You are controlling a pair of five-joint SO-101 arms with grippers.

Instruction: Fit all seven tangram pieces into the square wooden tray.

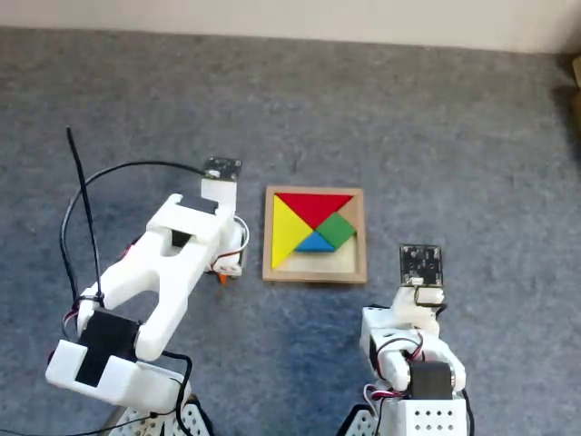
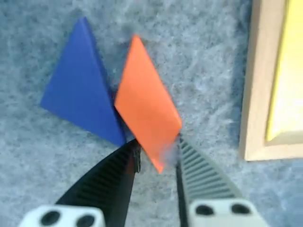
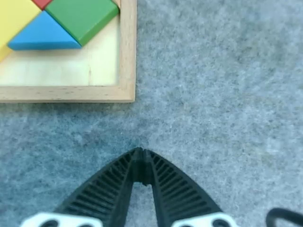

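The square wooden tray [image 1: 360, 238] lies mid-table and holds a red triangle [image 1: 313, 207], a yellow triangle [image 1: 286, 232], a green square [image 1: 337, 229] and a light-blue triangle [image 1: 315, 242]. Left of the tray, my left gripper [image 2: 157, 151] is shut on the lower corner of an orange parallelogram [image 2: 144, 99], which overlaps the edge of a dark-blue triangle [image 2: 80, 90] on the carpet. The tray's rim [image 2: 258, 85] stands close beside them. My right gripper [image 3: 142, 156] is shut on nothing, over bare carpet just off the tray's corner [image 3: 128, 92].
Grey carpet covers the whole table. The left arm [image 1: 172, 263] stretches toward the tray's left side, trailing a black cable [image 1: 82, 195]. The right arm [image 1: 413, 359] sits at the near right. The lower part of the tray floor [image 3: 61, 66] is bare wood.
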